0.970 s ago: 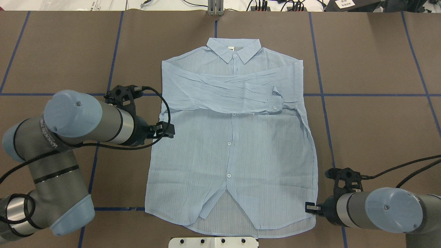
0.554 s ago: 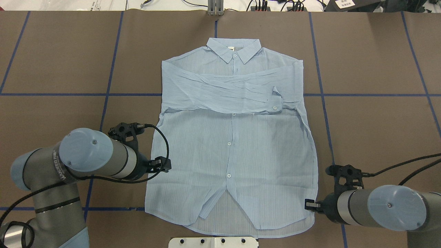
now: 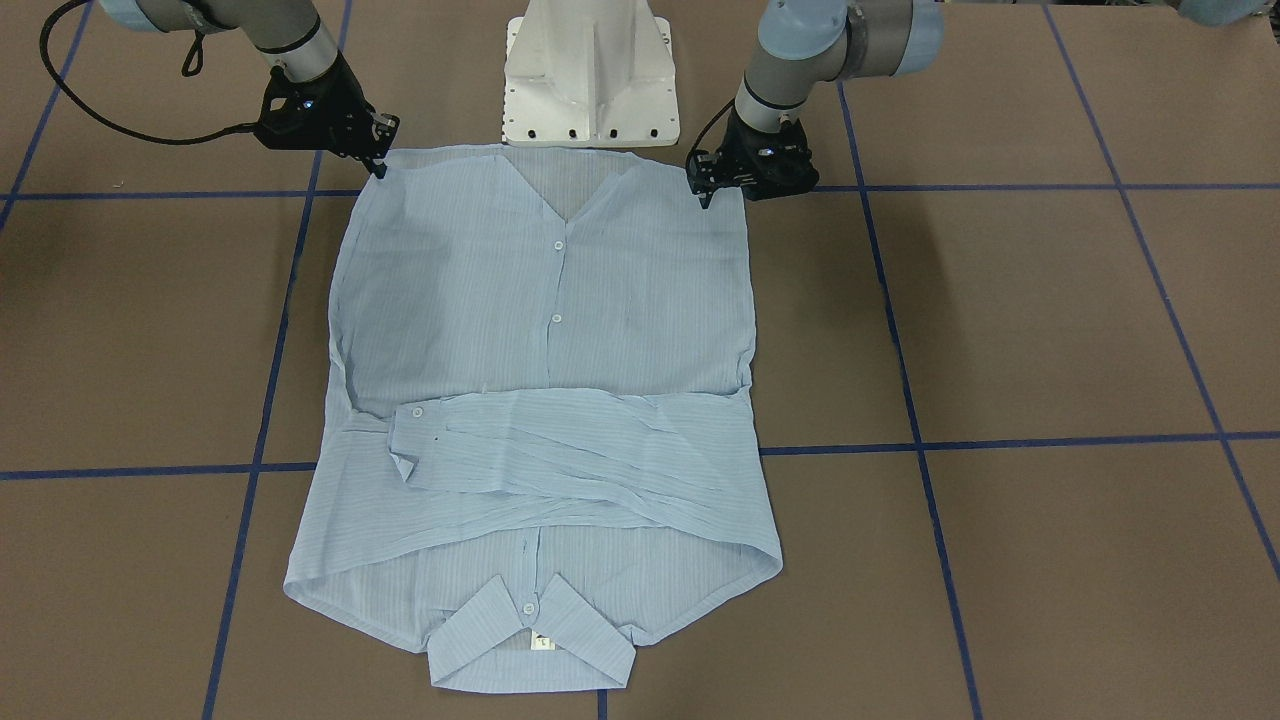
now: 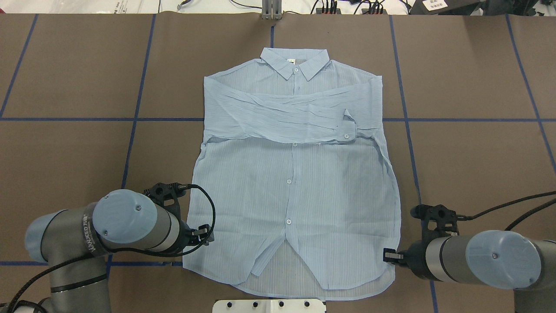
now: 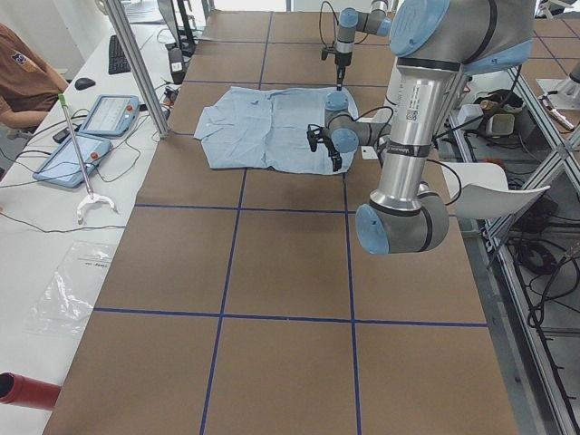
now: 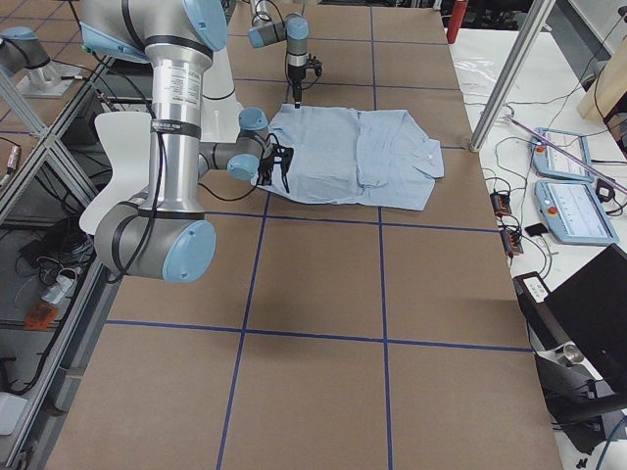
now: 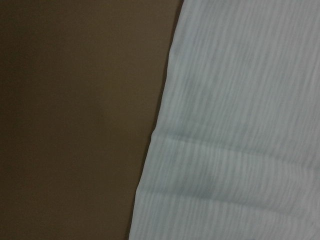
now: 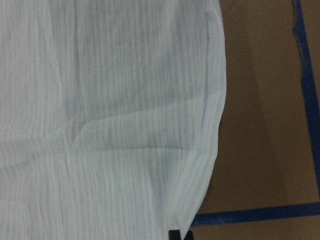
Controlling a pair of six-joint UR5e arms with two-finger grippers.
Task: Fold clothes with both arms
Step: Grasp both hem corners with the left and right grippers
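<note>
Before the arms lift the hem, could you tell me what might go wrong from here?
1. The shirt is thin and its front panels part at the hem, so the left gripper and right gripper may pinch only one layer.
2. The sleeves folded across the chest lie loose, with one cuff curled up; carrying the hem over could drag them askew.

The surface (image 4: pixel 478 65) is viewed from above behind the robot and, steeply, from the opposite side facing the white base (image 3: pixel 590 70). Both ends are covered obliquely from farther off. Wrist cameras are held close over the shirt (image 4: pixel 325 187) edges, seen in all views.
</note>
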